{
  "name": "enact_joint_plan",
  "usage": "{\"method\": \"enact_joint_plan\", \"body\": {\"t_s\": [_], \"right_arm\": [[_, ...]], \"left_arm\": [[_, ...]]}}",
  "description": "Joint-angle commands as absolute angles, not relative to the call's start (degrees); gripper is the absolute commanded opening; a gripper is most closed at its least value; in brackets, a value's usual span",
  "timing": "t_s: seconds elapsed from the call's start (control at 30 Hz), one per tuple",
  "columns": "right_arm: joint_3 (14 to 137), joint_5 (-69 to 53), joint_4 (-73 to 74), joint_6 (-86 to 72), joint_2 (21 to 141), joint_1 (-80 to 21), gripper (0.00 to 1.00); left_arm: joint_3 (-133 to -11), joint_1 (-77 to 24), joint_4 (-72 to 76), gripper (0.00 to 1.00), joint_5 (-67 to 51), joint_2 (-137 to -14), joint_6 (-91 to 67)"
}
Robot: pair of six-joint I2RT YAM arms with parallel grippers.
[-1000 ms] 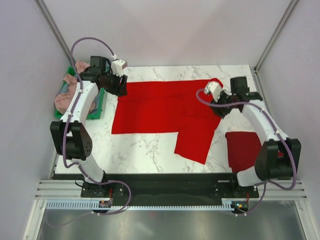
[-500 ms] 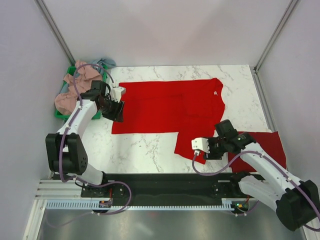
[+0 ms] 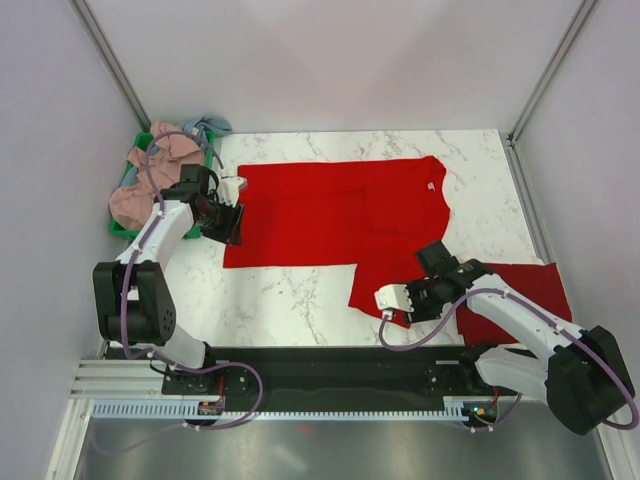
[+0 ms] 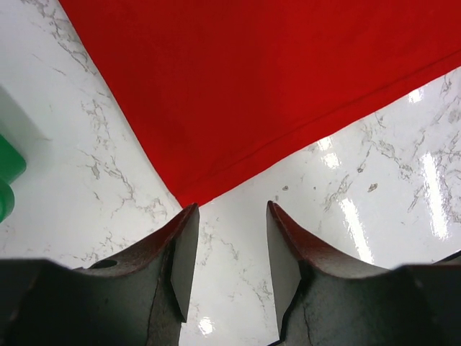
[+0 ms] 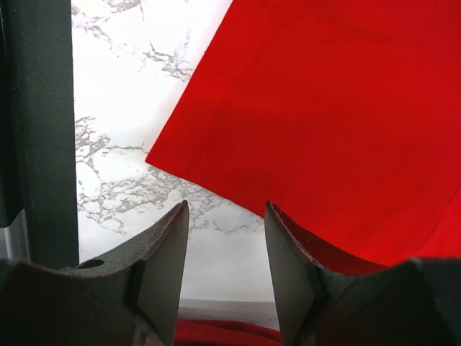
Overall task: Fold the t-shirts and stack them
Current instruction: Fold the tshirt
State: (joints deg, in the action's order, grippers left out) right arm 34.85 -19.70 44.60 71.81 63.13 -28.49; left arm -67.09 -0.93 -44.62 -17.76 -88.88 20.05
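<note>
A bright red t-shirt point(image 3: 320, 212) lies spread on the marble table, with one part folded down toward the front point(image 3: 385, 285). My left gripper point(image 3: 226, 226) hovers open at the shirt's front left corner. In the left wrist view the red t-shirt point(image 4: 252, 86) ends in a corner just beyond the left gripper point(image 4: 230, 209), with only marble between the jaws. My right gripper point(image 3: 403, 303) stands open at the lower edge of the folded-down part. In the right wrist view the red t-shirt point(image 5: 324, 108) lies ahead of the right gripper point(image 5: 225, 209), which holds nothing. A folded red t-shirt point(image 3: 520, 295) lies at the front right.
A green bin point(image 3: 122, 228) at the left edge holds pink point(image 3: 150, 160) and grey-blue point(image 3: 205, 126) shirts; a corner of the green bin point(image 4: 7, 180) shows in the left wrist view. The black front rail point(image 5: 36, 108) runs close beside the right gripper.
The right arm swung from the shirt's far right side to the front, beside the folded-down part. The left gripper slid nearer along the shirt's left edge. Both jaws narrowed slightly.
</note>
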Motion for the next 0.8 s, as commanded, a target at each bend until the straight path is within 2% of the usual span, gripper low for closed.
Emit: {"method": "enact_joint_plan", "body": {"t_s": [0.0,0.27,0.77], "right_arm": [[34.6,-21.9,43.0,72.4,64.2,-29.1,0.54],[33.1,-23.0,41.6,71.7,64.7,-32.6,0.5],[32.3,-21.0,40.7,67.9,66.2,-38.2,0.48]], "left_arm": [[-68.2,-0.4,-43.2,0.48,-17.3,-90.3,21.3],[-68.2,-0.1,-43.2,0.45,-16.9,-90.8,21.3],[-69.0,-0.1,-43.2,0.44,-17.0,-91.1,21.0]]}}
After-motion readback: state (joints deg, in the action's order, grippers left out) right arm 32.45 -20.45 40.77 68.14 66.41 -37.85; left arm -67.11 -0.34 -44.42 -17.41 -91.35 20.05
